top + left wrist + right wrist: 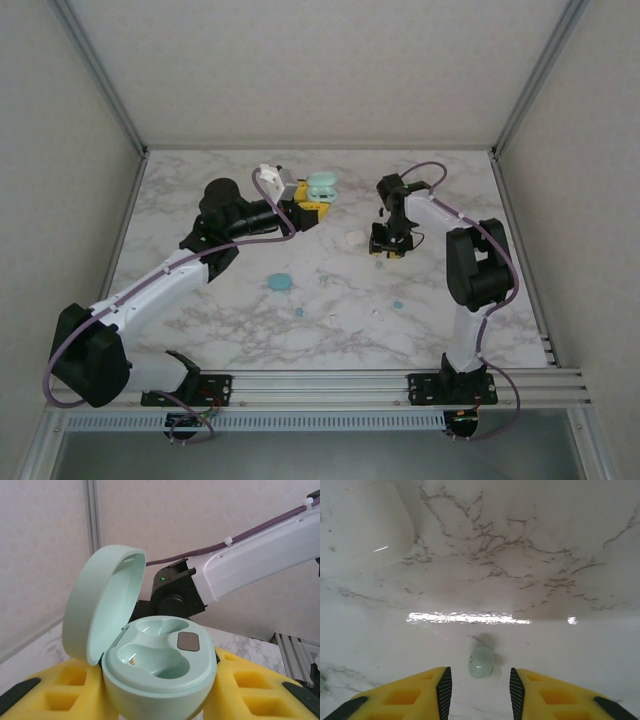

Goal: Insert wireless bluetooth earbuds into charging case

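**Green charging case** (160, 680) — clenched between the yellow pads of the left claw (160, 691). The lid (102, 615) is thrown back and the open face is turned upward. Both sockets (150, 655) are seen to be empty. It is judged to be held this way so that a bud can be lowered straight in by the other arm.

**Pale green earbud** (481, 661) — lying on the marble desk (535, 555), just ahead of and between the tips of the right claw (480, 692). The jaws are set apart, wider than the bud, and neither side is touched; nothing is grasped. This bud matches the held case in colour, which is probably why it is straddled first.

**Teal earbuds** (398, 304) — scattered loose on the near half of the desk, well apart from either claw.

**Teal case** (279, 283) — resting on the desk near the left arm.

**White case** (360, 525) — lying just beyond the right claw's bud.

**Task status** — judged early, as no bud is seated.
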Motion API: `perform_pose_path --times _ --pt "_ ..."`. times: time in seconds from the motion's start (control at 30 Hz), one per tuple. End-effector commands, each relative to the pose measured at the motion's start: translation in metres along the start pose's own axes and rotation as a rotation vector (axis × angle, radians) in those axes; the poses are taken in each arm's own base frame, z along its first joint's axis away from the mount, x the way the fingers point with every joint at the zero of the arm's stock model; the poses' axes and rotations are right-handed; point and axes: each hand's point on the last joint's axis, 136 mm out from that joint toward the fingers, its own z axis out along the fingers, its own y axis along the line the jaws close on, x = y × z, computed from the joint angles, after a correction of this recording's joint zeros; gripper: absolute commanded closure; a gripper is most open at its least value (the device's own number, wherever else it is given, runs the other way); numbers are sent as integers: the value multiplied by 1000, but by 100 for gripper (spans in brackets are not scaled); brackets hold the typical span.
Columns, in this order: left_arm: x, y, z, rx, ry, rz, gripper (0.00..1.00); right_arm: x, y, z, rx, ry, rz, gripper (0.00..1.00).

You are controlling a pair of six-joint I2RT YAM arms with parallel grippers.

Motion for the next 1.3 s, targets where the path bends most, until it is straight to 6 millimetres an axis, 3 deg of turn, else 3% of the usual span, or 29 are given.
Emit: perform_pose_path --times 0.0,0.7,1.1,1.27 --pt "-18 -8 -3 10 -39 47 69 1 -5 3 49 18 -13 61" --pt "-16 -8 -4 8 -34 42 69 10 1 32 58 86 -44 65" --pt "-15 -8 -4 9 -31 38 69 8 1 29 65 68 -53 74" --pt "-14 -7 -3 6 -31 36 69 6 7 14 36 26 -55 78"
